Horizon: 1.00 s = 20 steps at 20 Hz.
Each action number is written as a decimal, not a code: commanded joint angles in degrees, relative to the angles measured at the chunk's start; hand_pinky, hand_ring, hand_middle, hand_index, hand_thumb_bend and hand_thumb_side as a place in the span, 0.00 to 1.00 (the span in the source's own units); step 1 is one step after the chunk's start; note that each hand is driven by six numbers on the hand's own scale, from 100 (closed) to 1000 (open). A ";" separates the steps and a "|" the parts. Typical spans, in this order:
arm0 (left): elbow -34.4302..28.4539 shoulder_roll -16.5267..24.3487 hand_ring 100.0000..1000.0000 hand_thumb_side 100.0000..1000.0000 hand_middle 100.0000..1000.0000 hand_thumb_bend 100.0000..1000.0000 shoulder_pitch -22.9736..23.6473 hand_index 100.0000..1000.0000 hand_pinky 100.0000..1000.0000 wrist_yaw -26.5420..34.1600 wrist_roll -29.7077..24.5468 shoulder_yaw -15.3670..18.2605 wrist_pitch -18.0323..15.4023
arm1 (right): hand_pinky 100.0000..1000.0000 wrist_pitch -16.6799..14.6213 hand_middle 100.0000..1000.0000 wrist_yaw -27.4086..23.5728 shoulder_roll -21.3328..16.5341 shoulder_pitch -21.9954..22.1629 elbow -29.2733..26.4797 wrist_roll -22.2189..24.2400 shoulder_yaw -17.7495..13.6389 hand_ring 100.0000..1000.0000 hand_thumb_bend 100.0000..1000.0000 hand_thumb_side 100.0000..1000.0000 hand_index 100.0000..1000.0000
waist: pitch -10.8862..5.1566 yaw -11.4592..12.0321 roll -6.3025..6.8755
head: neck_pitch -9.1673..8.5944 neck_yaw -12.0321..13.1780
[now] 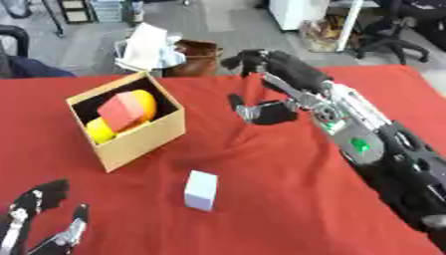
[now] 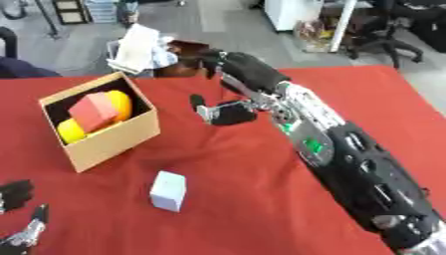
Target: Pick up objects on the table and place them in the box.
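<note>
A cardboard box [image 1: 139, 137] stands at the left of the red table, holding a yellow object [image 1: 101, 130] with a red block [image 1: 123, 110] on top. A white block [image 1: 200, 190] lies on the cloth nearer to me, in front of the box. My right hand [image 1: 270, 67] hovers right of the box near the table's far edge, fingers relaxed and spread, thumb pointing left, holding nothing. My left hand [image 1: 39, 216] hovers at the lower left corner, fingers up and straight.
The red cloth [image 1: 261, 199] covers the table. Beyond the far edge sit a brown bag [image 1: 196, 57] and white papers [image 1: 144, 47]. Office chairs and a white cabinet stand on the floor behind.
</note>
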 commanded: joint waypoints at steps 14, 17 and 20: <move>-1.79 1.29 0.72 0.25 0.69 0.18 -1.07 0.81 0.76 -0.23 -0.70 -0.51 0.05 | 0.79 -0.34 0.91 4.54 9.77 -1.80 10.13 15.71 11.27 0.80 0.00 0.66 0.97 | -1.75 0.05 1.46 | 1.01 -0.83; -1.67 1.15 0.72 0.25 0.69 0.18 -0.90 0.81 0.76 -0.17 -0.85 -0.67 -0.06 | 0.82 -0.82 0.93 7.78 10.13 -1.85 10.75 18.00 9.99 0.83 0.00 0.65 0.97 | -1.70 -0.03 1.44 | 1.04 -0.86; -1.56 1.03 0.72 0.25 0.69 0.18 -0.88 0.81 0.76 -0.17 -1.02 -0.86 -0.20 | 0.81 -1.04 0.91 11.18 10.58 -1.66 11.29 18.12 9.49 0.82 0.00 0.59 0.97 | -1.65 -0.02 1.46 | 1.06 -0.86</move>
